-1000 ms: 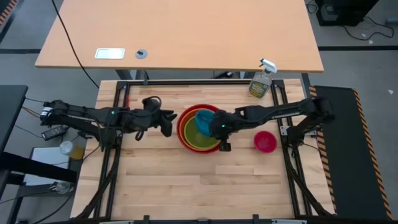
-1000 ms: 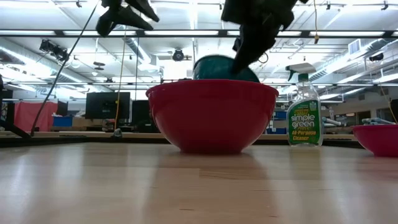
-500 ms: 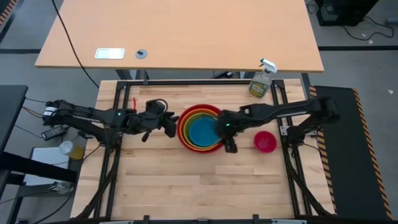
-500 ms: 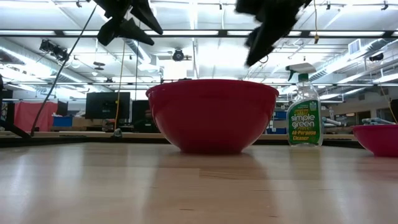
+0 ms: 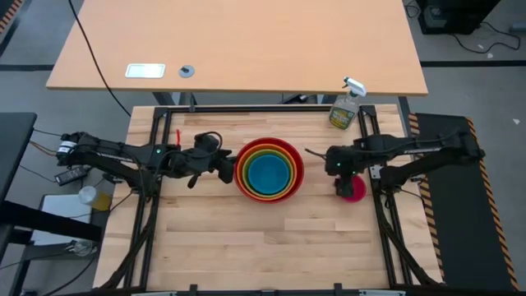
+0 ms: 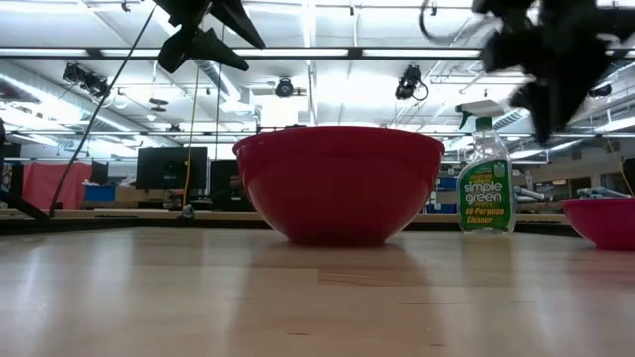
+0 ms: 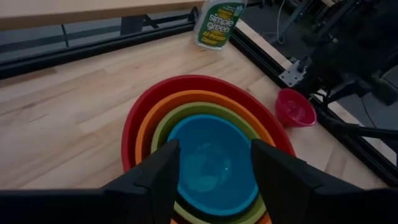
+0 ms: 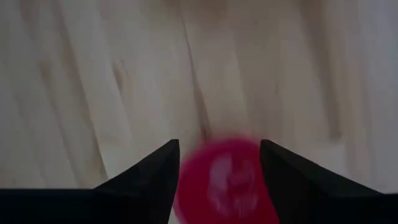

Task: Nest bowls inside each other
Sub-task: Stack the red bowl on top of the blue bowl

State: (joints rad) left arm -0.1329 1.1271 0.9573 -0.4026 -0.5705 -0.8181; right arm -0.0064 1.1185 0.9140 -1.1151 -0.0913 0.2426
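Observation:
The red bowl stands on the wooden table, with the orange, green and blue bowl nested level inside it. The small pink bowl stands alone near the table's right edge. My left gripper hangs open above the red bowl's left rim and is clear of it in the low view. My right gripper points down, open, above the pink bowl, whose left part it hides from above.
A clear spray bottle stands at the table's far right corner. Black frame rails run along the table's sides. Bare wood lies in front of the bowls toward the near edge. A second, lighter table stands beyond.
My right gripper has let go of the blue bowl, which was tilted at the stack's right side and now lies level inside the green one. The gripper has then swung toward the table's right edge, tipping more downward, and is now over the pink bowl.

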